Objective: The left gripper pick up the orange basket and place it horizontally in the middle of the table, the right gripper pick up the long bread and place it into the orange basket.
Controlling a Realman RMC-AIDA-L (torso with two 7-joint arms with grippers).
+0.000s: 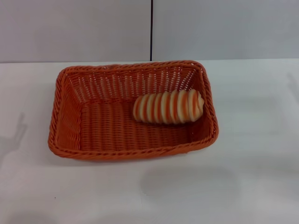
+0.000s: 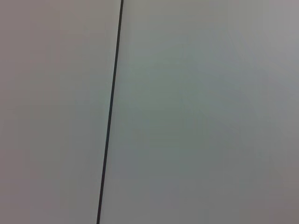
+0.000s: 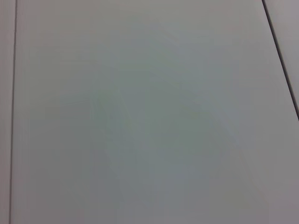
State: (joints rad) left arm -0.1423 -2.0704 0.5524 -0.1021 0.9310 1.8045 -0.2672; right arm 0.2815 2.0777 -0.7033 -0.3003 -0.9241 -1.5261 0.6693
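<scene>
Looking down from the head camera, you see these things:
Basket: the basket (image 1: 70,119) sits lengthwise across the middle of the table (image 1: 252,177), its long sides running left to right and its far rim near the wall (image 1: 74,28).
Bread: the bread (image 1: 169,107) lies on its side inside the basket, in the right half, its right end touching or just beside the right wall of the basket.
Left gripper: out of your sight in every view, so you cannot tell whether its fingers are wide or narrow; its wrist camera shows you only a pale grey panel (image 2: 201,112) crossed by a thin dark seam (image 2: 110,112).
Right gripper: likewise out of your sight, fingers unknown; its wrist camera gives you a plain grey surface with a dark line (image 3: 280,51) at one corner.
Wall seam: a dark vertical seam (image 1: 151,29) runs down the wall behind the basket.
</scene>
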